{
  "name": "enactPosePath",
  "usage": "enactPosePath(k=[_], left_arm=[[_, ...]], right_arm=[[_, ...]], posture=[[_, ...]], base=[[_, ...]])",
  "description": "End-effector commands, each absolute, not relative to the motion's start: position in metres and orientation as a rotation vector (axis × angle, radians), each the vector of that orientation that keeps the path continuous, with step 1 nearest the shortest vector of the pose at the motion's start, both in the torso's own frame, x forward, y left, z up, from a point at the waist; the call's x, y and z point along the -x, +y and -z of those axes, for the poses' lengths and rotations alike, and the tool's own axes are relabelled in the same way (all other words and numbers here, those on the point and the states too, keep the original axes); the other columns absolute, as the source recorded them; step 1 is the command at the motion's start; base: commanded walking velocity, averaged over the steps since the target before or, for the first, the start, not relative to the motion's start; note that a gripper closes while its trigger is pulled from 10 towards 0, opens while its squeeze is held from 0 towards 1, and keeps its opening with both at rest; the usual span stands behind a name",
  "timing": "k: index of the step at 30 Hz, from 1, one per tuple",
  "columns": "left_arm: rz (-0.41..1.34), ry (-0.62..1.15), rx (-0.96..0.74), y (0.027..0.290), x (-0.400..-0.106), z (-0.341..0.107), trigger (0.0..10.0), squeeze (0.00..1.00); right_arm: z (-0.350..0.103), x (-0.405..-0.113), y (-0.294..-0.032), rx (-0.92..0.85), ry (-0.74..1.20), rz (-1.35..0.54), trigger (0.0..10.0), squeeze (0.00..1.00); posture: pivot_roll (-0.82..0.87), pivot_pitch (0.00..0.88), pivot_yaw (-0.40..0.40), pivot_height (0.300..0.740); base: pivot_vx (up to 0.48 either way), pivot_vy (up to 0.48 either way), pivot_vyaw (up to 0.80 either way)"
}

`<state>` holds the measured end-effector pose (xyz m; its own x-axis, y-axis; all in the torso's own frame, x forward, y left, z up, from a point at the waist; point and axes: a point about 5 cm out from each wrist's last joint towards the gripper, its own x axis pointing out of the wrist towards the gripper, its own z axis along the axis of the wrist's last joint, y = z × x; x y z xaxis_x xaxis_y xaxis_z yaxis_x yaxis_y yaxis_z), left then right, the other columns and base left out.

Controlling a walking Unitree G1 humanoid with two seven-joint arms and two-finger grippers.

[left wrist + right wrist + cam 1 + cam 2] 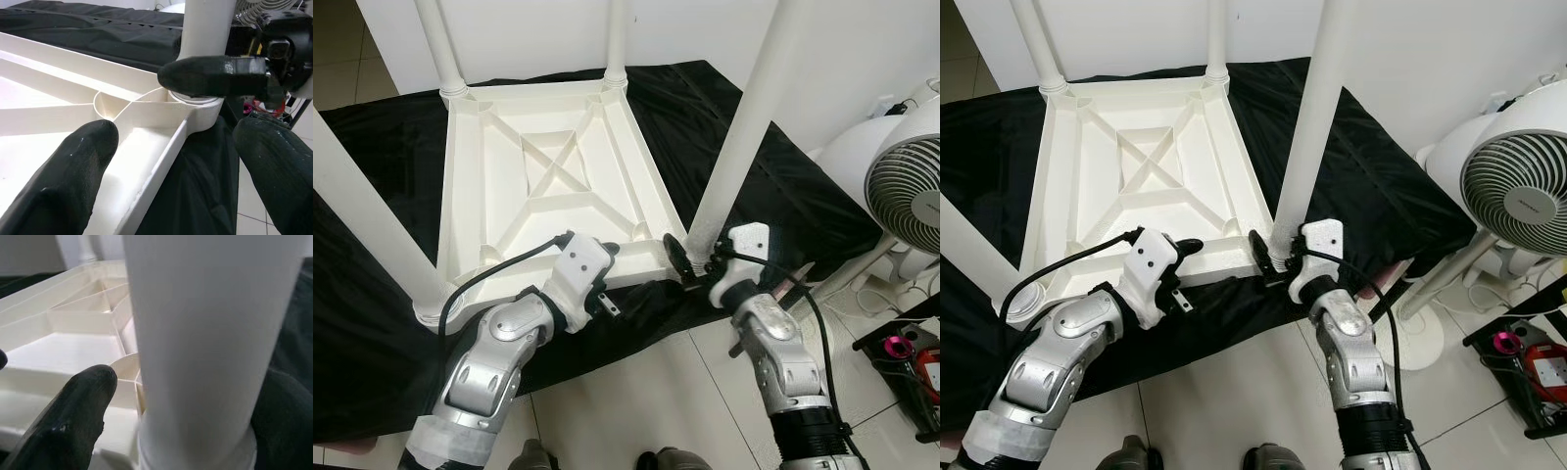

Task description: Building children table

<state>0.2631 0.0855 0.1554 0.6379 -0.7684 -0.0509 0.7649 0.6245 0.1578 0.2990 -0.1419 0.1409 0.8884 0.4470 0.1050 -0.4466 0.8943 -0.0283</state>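
Note:
A white plastic children's table (pixel 460 196) lies upside down on a black cloth (pixel 372 333), its ribbed underside facing up. Its legs stand upright: two at the far corners (pixel 440 44) (pixel 617 39), one at the near left (pixel 362 215) and one at the near right (pixel 744 127). My right gripper (pixel 698 262) is open around the near-right leg just above its socket, one finger (pixel 210 76) standing clear of the leg's base. My left gripper (pixel 612 279) is open at the table's near edge. Its fingers (pixel 88 161) straddle the rim, one inside the frame and one over the cloth.
A white floor fan (pixel 911 186) stands close on the right, with its cable and base on the tiles. A bin holding a pink item (pixel 901 348) sits at the far right. Tile floor (pixel 646 392) and my feet (pixel 680 458) lie below. A white wall runs behind the table.

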Motion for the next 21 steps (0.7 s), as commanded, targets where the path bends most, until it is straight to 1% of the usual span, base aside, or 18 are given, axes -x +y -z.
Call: enactPosePath(k=[1,5,7,9,12,13,15,16,17,21], left_arm=[[0.843,-0.018,-0.181,0.086,-0.263,-0.153,10.0,0.0],[0.85,-0.02,-0.18,0.085,-0.264,-0.154,10.0,0.0],[0.856,-0.022,-0.179,0.084,-0.264,-0.154,10.0,0.0],[0.856,-0.022,-0.179,0.084,-0.264,-0.154,10.0,0.0],[0.869,-0.03,-0.178,0.081,-0.265,-0.156,10.0,0.0],[0.875,-0.032,-0.177,0.08,-0.265,-0.156,10.0,0.0],[0.879,-0.034,-0.176,0.079,-0.265,-0.156,10.0,0.0],[0.883,-0.035,-0.175,0.078,-0.265,-0.156,10.0,0.0],[0.885,-0.035,-0.176,0.078,-0.265,-0.156,10.0,0.0],[0.882,-0.036,-0.175,0.078,-0.265,-0.156,10.0,0.0]], right_arm=[[-0.143,-0.301,-0.145,0.021,-0.116,-0.518,10.0,0.0],[-0.147,-0.306,-0.157,0.071,-0.1,-0.592,10.0,0.0],[-0.147,-0.31,-0.161,0.124,-0.081,-0.664,10.0,0.0],[-0.147,-0.31,-0.161,0.124,-0.081,-0.664,10.0,0.0],[-0.146,-0.315,-0.163,0.18,-0.053,-0.76,10.0,0.0],[-0.147,-0.317,-0.163,0.196,-0.046,-0.784,9.1,0.0],[-0.147,-0.319,-0.163,0.208,-0.043,-0.801,9.1,0.0],[-0.147,-0.321,-0.165,0.218,-0.039,-0.804,4.2,0.0],[-0.148,-0.322,-0.166,0.229,-0.038,-0.806,0.0,0.0],[-0.148,-0.323,-0.167,0.233,-0.036,-0.818,0.0,0.0]], posture=[[-0.06,0.042,-0.022,0.74],[-0.06,0.036,-0.019,0.74],[-0.07,0.034,-0.018,0.74],[-0.07,0.034,-0.018,0.74],[-0.07,0.022,-0.012,0.74],[-0.08,0.02,-0.01,0.74],[-0.08,0.02,-0.01,0.74],[-0.08,0.02,-0.01,0.74],[-0.08,0.017,-0.01,0.74],[-0.08,0.022,-0.012,0.74]], base=[[0.0,0.0,0.0],[0.0,0.0,0.0],[0.0,0.0,0.0],[0.0,0.0,0.0],[0.0,0.0,0.0],[0.0,0.0,0.0],[0.0,0.0,0.0],[0.0,0.0,0.0],[0.0,0.0,0.0],[0.0,0.0,0.0]])
